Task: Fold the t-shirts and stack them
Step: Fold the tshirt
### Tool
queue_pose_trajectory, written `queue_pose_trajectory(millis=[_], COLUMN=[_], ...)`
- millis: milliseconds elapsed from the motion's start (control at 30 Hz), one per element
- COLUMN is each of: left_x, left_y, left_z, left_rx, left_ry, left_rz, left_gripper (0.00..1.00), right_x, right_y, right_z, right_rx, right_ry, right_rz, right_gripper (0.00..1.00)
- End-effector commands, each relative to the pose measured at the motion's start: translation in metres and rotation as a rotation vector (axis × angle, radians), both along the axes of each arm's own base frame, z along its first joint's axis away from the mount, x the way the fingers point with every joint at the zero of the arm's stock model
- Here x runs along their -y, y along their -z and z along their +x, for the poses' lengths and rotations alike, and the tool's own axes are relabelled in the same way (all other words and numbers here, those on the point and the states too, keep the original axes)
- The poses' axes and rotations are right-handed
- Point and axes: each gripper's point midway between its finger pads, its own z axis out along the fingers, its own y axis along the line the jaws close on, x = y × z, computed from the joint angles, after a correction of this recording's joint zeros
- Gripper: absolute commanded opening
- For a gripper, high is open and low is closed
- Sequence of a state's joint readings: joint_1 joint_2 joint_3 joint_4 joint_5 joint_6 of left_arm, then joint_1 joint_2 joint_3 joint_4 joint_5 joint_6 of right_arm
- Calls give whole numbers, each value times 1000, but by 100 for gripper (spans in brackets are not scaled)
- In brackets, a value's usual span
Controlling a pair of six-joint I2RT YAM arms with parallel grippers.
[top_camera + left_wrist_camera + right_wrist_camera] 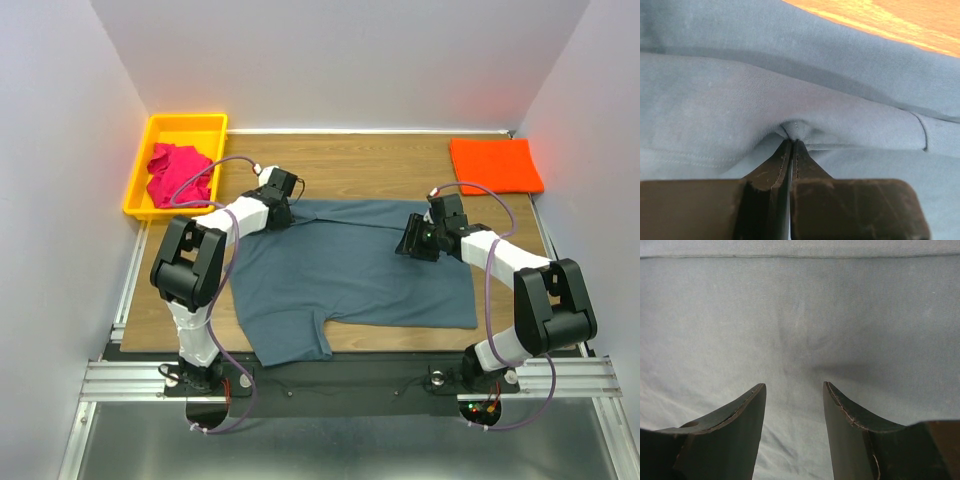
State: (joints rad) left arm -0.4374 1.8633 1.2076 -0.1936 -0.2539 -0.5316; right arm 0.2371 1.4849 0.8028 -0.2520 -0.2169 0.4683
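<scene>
The slate grey-blue t-shirt (345,270) lies spread on the table, one sleeve hanging toward the near edge. My left gripper (283,212) is at its far left edge, shut on a pinch of the grey-blue cloth (792,131). My right gripper (413,243) is open over the shirt's far right part, fingers (747,410) just above the flat cloth (800,315), holding nothing. The orange t-shirt (495,164) lies folded at the far right. The magenta-pink t-shirt (178,172) is crumpled in the bin.
The yellow plastic bin (153,130) stands at the far left corner. Bare wood table (340,160) shows beyond the grey-blue shirt. White walls enclose the table on three sides.
</scene>
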Motion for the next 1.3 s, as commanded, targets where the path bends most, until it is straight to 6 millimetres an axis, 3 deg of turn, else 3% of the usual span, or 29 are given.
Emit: queue_pose_trajectory(millis=[0, 100, 533, 967, 1133, 1233, 1267], left_x=[8, 21, 64, 67, 69, 69, 69], left_y=[-56, -72, -75, -78, -55, -62, -67], left_z=[-2, -18, -98, -140, -147, -144, -141], left_rx=[58, 48, -116, -154, -186, -155, -137], left_ry=[6, 38, 95, 68, 69, 59, 56], left_rz=[-33, -65, -126, -166, -160, -181, -184], left_gripper=[0, 0, 2, 11, 42, 55, 66], right_x=[-6, -7, -9, -12, -17, -15, -13], right_y=[-16, -19, -26, -21, -22, -28, -30], right_z=[6, 5, -1, -5, -3, 4, 6], right_rx=[64, 72, 89, 72, 70, 96, 105], right_ry=[-14, -17, -41, -76, -97, -97, -92], right_rz=[27, 33, 47, 55, 67, 53, 43], right_gripper=[55, 55, 55, 55, 55, 55, 55])
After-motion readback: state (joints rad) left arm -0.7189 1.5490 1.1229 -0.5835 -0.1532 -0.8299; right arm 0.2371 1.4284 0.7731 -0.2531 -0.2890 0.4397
